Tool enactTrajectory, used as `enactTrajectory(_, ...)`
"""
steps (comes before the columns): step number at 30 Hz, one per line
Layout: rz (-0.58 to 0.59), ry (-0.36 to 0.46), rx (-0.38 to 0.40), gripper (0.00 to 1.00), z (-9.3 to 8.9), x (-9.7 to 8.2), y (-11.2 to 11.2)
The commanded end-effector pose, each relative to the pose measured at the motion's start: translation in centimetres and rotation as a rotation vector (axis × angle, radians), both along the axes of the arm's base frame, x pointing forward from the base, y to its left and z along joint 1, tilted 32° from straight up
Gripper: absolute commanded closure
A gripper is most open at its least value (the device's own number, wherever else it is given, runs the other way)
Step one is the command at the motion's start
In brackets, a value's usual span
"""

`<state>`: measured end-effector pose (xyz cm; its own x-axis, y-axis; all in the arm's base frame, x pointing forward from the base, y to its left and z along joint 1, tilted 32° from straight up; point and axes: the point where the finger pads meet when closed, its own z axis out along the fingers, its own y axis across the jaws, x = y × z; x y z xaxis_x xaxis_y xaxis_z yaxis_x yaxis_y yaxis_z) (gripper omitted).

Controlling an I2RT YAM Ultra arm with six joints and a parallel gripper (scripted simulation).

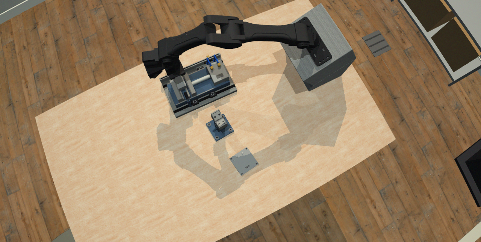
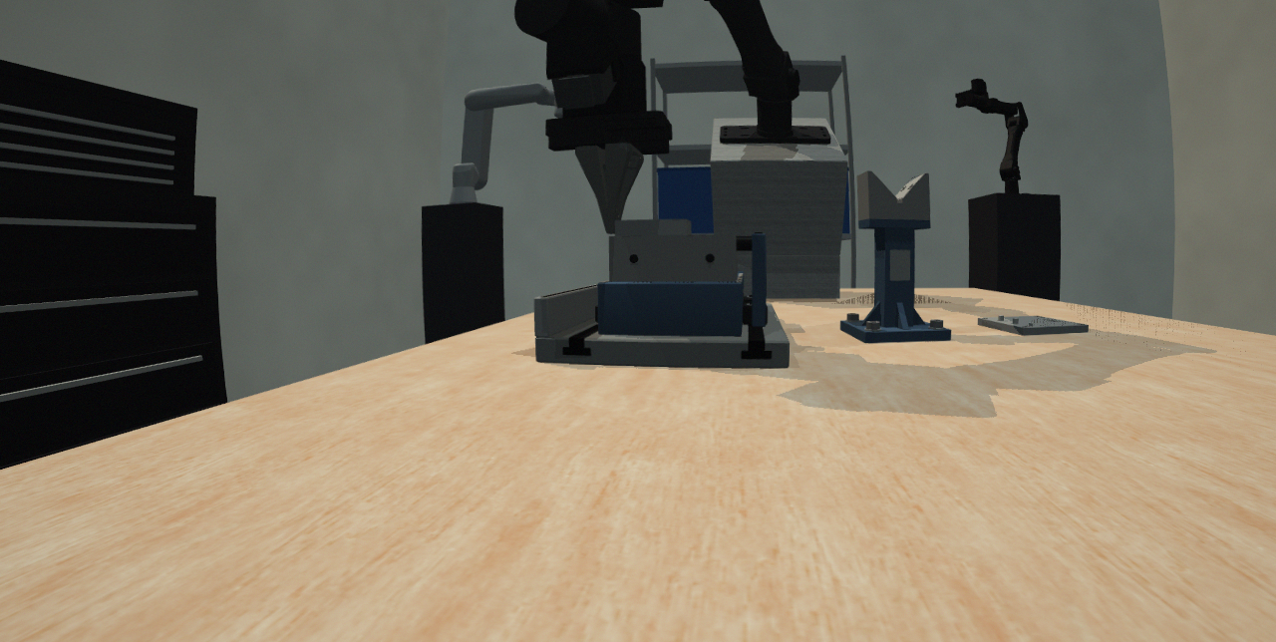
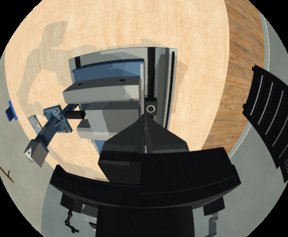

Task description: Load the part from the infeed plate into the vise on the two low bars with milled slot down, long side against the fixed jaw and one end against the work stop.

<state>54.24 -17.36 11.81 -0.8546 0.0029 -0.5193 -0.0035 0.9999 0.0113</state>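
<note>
The vise (image 1: 198, 84) stands at the table's middle back. A grey block, which looks like the part (image 1: 180, 89), lies between its jaws; it also shows in the wrist view (image 3: 114, 112), with one end at the black work stop rod (image 3: 75, 114). I cannot see its slot. My gripper (image 2: 615, 223) is shut and empty. It points straight down just above the vise's end away from the work stop, and in the wrist view its tips (image 3: 149, 120) hang over the vise's side rail. The infeed plate (image 1: 243, 161) is bare.
The V-block (image 1: 220, 121) on its blue stand sits between the vise and the infeed plate, with nothing in it. The arm's grey pedestal (image 1: 317, 48) stands at the back right. The air cylinder with blue hoses (image 1: 215, 68) is on the vise's right end.
</note>
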Motion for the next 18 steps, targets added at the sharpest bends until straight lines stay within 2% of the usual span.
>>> enactTrajectory(1,-0.010,-0.044,-0.018,1.00,2.1,0.1,-0.2)
enactTrajectory(8,-0.005,-0.036,-0.014,1.00,1.7,0.1,0.2)
enactTrajectory(9,-0.010,-0.069,-0.026,1.00,3.1,0.5,-0.3)
enactTrajectory(10,-0.008,-0.069,-0.024,1.00,3.1,0.6,-0.2)
enactTrajectory(17,-0.002,-0.035,-0.009,1.00,1.6,0.0,0.6)
enactTrajectory(18,-0.001,-0.040,-0.010,1.00,1.9,0.1,0.6)
